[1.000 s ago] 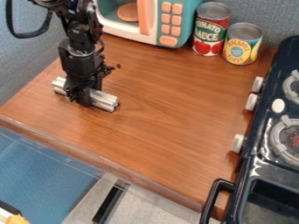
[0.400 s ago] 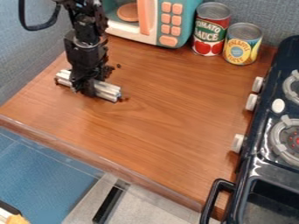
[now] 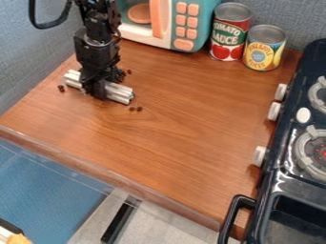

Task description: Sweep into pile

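At the upper left of the wooden counter, my black gripper (image 3: 100,89) is shut on the middle of a silvery ribbed metal bar (image 3: 119,92), which sticks out on both sides. Small dark beans (image 3: 136,108) lie just in front of the bar's right end, and more beans (image 3: 61,88) are by its left end. Another bean (image 3: 129,71) rests behind and to the right of the gripper. Dark clutter beside the gripper at its back right may be further beans; how many is hidden by the arm.
A toy microwave (image 3: 167,21) stands at the back, with a tomato sauce can (image 3: 229,32) and a pineapple can (image 3: 263,48) to its right. The black toy stove (image 3: 280,162) lines the right side. The counter's front edge (image 3: 115,175) slants across the lower left.
My gripper and the bar have moved toward the back and slightly right. Beans formerly hidden now show in front of the bar's right end and by its left end.
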Robot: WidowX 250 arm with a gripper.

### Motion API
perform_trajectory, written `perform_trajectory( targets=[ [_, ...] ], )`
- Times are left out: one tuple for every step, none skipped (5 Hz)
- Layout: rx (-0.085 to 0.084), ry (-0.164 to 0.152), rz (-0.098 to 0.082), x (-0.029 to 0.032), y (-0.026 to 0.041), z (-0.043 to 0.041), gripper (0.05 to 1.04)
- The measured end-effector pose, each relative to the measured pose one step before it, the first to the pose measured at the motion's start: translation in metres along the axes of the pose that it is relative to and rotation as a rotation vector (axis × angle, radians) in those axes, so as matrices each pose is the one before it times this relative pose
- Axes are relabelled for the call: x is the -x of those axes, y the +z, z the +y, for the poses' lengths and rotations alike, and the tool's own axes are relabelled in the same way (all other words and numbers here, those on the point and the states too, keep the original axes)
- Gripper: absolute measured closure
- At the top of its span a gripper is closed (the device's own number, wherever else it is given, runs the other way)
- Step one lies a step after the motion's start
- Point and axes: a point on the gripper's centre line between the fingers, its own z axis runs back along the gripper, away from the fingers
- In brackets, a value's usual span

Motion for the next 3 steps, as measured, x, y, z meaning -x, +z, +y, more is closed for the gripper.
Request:
perform_trajectory(
  targets=[
    [0.0017,0.0025,-0.0033,-0.00020,-0.00141,-0.00554,0.689],
    [0.0027,-0.0076,-0.0039,0.00196,-0.00054,-0.00572,0.689],
    [-0.0001,-0.0049,-0.0024,0.00220,-0.00140,-0.00602,0.689]
  ],
)
